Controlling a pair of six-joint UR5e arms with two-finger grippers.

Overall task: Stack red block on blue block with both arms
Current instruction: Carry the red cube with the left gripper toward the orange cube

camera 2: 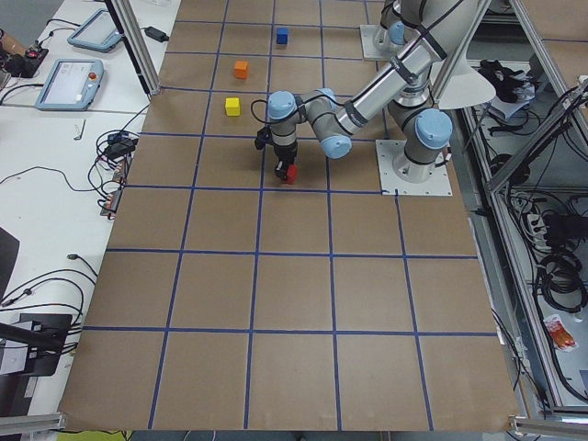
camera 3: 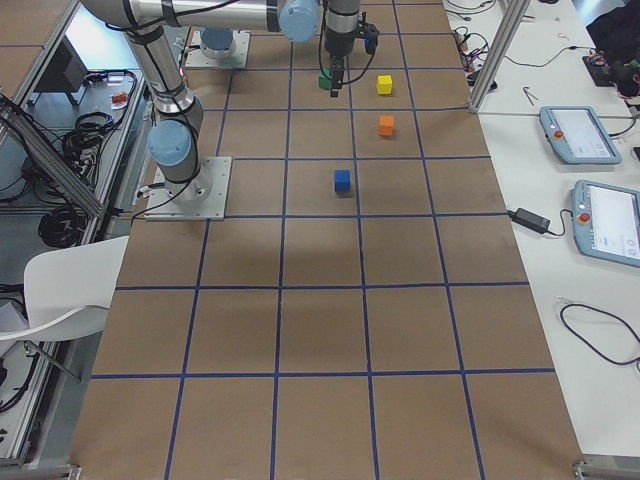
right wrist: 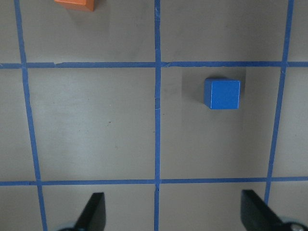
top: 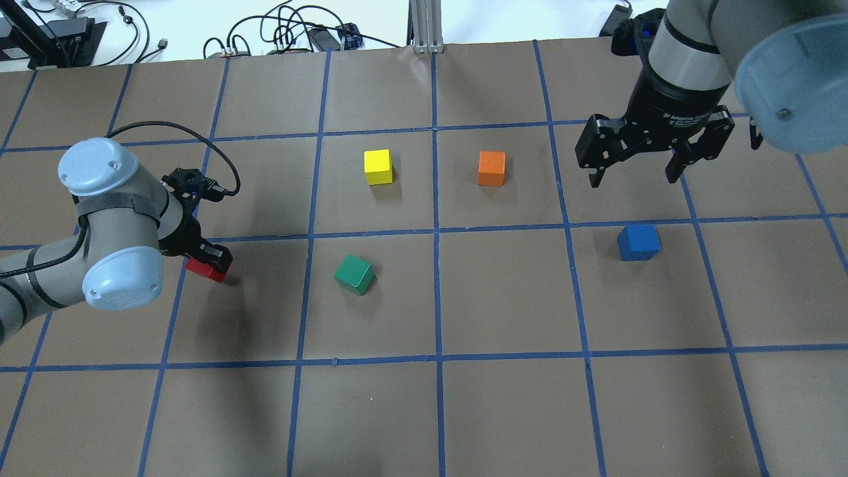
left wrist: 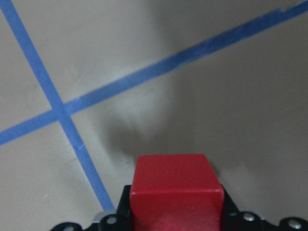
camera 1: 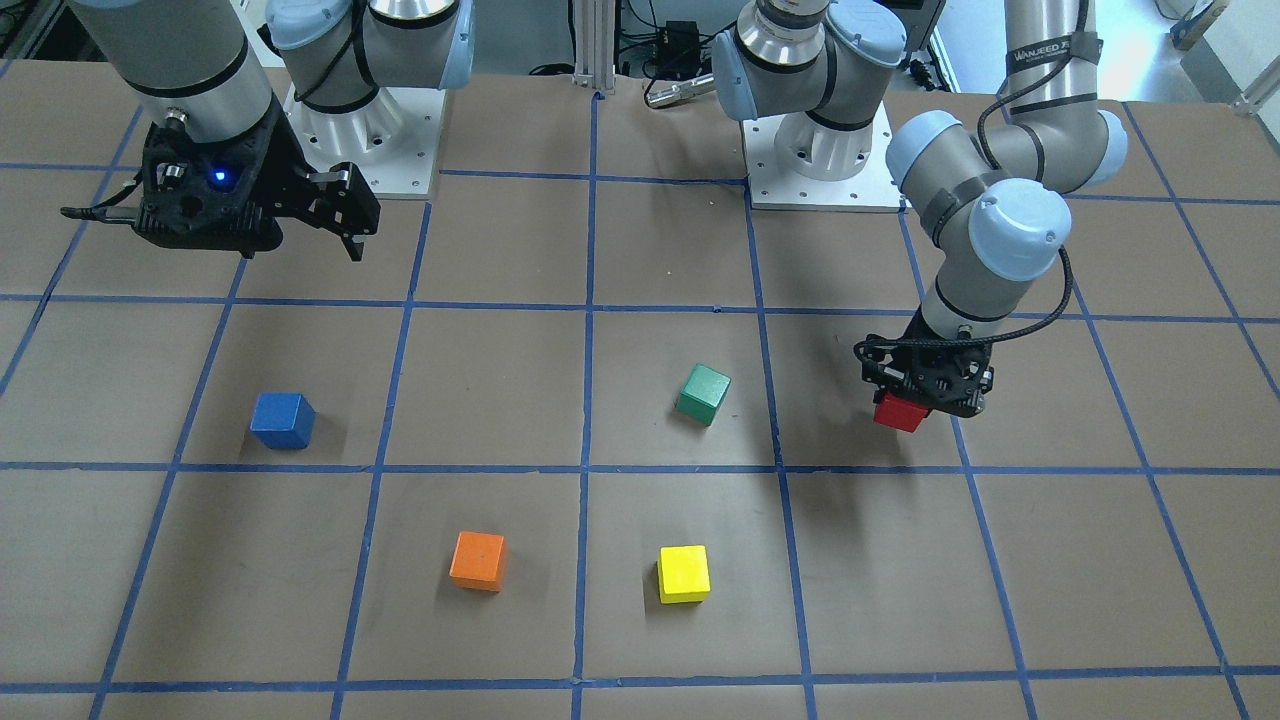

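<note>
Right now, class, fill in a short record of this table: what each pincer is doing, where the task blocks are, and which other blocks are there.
Left pincer: shut on the red block
Right pincer: open, empty, above the table near the blue block
Blue block: alone, nothing on it
Others: green block, yellow block, orange block, all apart
Stack: not yet made

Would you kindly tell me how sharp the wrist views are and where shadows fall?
Left wrist view: the red block is close and slightly soft, with a broad diffuse shadow on the paper beyond it. Right wrist view: the blue block and tape lines are crisp. Overhead view: even light, soft shadows, no glare.
</note>
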